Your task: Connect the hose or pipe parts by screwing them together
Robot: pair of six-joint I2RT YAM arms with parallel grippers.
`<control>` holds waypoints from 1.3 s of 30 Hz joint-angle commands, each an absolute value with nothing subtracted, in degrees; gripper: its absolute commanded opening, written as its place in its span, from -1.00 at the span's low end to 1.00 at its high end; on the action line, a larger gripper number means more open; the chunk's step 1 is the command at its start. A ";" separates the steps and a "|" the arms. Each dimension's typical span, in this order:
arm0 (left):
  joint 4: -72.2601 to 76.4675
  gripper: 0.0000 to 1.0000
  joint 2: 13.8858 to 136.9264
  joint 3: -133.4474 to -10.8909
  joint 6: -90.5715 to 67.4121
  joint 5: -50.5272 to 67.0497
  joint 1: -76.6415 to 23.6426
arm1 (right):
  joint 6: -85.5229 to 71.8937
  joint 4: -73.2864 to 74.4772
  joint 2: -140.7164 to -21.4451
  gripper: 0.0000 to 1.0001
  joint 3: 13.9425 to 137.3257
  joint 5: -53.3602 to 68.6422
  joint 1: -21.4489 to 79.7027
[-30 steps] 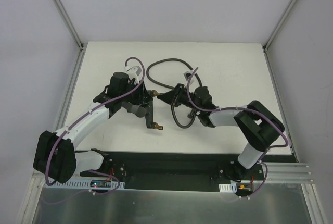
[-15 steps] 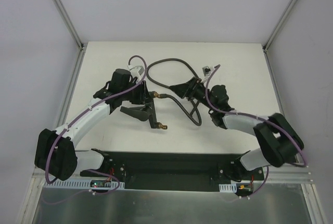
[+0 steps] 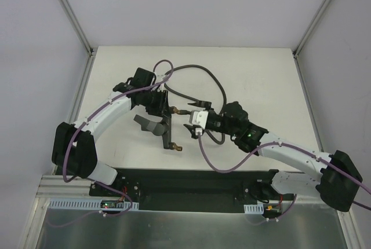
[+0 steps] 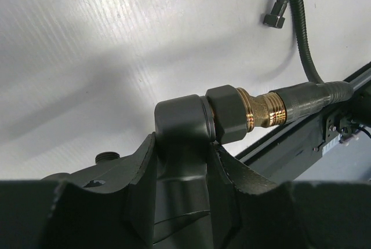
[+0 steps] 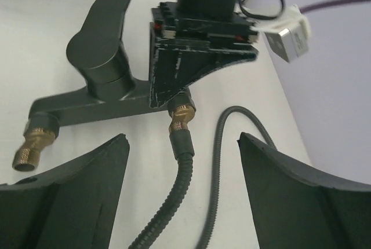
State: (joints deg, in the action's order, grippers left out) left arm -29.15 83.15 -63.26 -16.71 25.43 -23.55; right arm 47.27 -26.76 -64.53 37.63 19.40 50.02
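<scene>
At mid-table (image 3: 261,75), the left gripper (image 3: 161,105) is clamped on the black faucet-style fitting (image 3: 168,130), holding it well above the surface by its body. One end of the grey flexible hose (image 3: 191,68) sits on the fitting's inner brass tip (image 4: 264,107), and the rest loops away toward the far side. The outer brass tip (image 5: 32,145) is bare. The right gripper (image 3: 194,117) stands with fingers spread wide around the hose coupling (image 5: 181,123) without touching it, gripping nothing.

The step in hand looks like threading the coupling on. Some brass thread shows, so the joint is probably not fully seated, though that is hard to judge from here. The next move calls for closing squarely on the coupling and twisting about the tip's axis, the left hold kept firm.
</scene>
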 commanded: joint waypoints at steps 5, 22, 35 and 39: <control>-34.19 -1.00 84.11 -70.31 -16.26 31.99 -23.29 | 77.42 -7.57 -72.32 0.53 47.28 9.59 56.59; -36.04 -1.00 85.34 -71.72 -15.91 34.63 -23.38 | 76.90 -9.84 -83.85 0.13 52.47 0.97 58.09; -22.78 -1.00 80.69 -66.28 -19.86 38.85 -23.29 | 48.84 -12.12 -84.73 -0.98 55.02 8.33 56.52; -17.06 -1.00 78.58 -62.50 -21.18 37.36 -23.38 | 31.50 -21.49 -85.34 -0.98 52.83 15.89 53.80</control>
